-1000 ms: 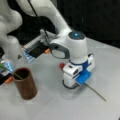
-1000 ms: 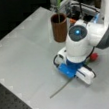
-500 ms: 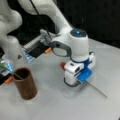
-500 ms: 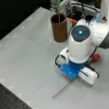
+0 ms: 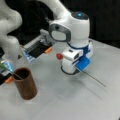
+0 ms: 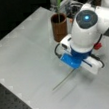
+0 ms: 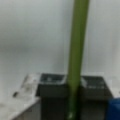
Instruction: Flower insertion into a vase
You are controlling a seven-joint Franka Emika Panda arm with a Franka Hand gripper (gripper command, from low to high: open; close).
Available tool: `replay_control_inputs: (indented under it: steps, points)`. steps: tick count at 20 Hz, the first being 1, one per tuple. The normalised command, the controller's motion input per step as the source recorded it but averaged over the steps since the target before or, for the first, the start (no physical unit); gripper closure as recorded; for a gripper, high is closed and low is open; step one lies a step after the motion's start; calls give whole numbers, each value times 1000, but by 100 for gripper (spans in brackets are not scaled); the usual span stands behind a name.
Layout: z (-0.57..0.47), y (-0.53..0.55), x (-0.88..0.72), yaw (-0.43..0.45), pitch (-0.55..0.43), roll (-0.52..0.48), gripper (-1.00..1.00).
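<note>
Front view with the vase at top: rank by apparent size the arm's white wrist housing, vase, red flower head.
1. White wrist housing, though it sits nearest the camera.
2. Vase.
3. Red flower head.

Looked down from above and off to one side in both front views, at middling range, but from opposed sides. Showed the vase point(image 5: 25, 86) near and at a front view's left, yet far and at a front view's top point(image 6: 59, 26). Shared the grey table point(image 5: 75, 105) point(image 6: 24, 54), the arm's white wrist point(image 5: 75, 32) point(image 6: 86, 27) and the thin stem point(image 5: 96, 79) point(image 6: 63, 80) held above the table. Sat very close in the wrist view, facing the table past the gripper point(image 7: 73, 86), filled by a green stem point(image 7: 77, 45) between dark fingers point(image 7: 51, 86).
</note>
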Motion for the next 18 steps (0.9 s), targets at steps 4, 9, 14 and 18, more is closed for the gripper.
replay_control_inputs:
  steps: [4, 9, 14, 18]
  points:
    - [549, -337, -207, 93, 25, 153, 100]
    - [576, -185, -218, 61, 42, 100, 100]
    - [197, -57, -123, 9, 11, 206, 100]
    - [86, -129, -167, 25, -16, 235, 100]
